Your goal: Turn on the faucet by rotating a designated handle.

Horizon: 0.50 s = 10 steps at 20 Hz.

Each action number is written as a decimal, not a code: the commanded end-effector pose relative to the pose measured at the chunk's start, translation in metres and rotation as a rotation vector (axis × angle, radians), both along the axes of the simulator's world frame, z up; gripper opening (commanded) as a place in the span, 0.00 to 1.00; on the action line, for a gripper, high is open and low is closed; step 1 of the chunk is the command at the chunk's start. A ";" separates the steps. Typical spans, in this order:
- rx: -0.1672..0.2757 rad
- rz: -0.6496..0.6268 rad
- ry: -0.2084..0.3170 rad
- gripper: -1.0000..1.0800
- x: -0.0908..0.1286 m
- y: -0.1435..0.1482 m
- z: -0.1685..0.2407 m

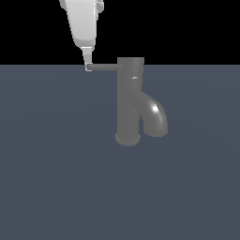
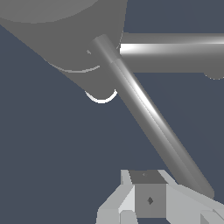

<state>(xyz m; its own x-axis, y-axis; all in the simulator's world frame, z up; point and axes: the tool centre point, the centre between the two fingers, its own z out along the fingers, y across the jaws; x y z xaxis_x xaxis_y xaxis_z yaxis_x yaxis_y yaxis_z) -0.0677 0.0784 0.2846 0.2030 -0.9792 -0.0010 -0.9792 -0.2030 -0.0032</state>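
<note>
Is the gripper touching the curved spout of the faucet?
No, the gripper is up at the tip of the thin handle, well away from the spout.

The arm is pale grey to white, with smooth, flat-shaded panels and no cables or lettering in view. In the exterior view its last link is a broad, tapering block that narrows to a slim white finger of the claw (image 1: 87, 63). In the wrist view the claw (image 2: 151, 199) shows angular light-grey facets around a darker grey square pad bearing a small dark diamond mark.
</note>
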 end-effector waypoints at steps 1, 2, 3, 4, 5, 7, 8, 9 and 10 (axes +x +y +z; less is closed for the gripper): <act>-0.002 -0.002 0.003 0.00 -0.006 -0.003 0.000; 0.000 0.000 0.001 0.00 -0.002 0.000 0.000; 0.000 0.000 0.001 0.00 -0.004 -0.004 0.000; 0.000 0.000 0.001 0.00 -0.006 -0.007 0.000; 0.000 0.000 0.001 0.00 -0.008 -0.010 0.000; 0.000 0.000 0.001 0.00 -0.012 -0.017 0.000; 0.000 0.000 0.001 0.00 -0.014 -0.021 0.000; 0.000 0.000 0.001 0.00 -0.017 -0.024 0.000; 0.000 0.000 0.001 0.00 -0.019 -0.028 0.000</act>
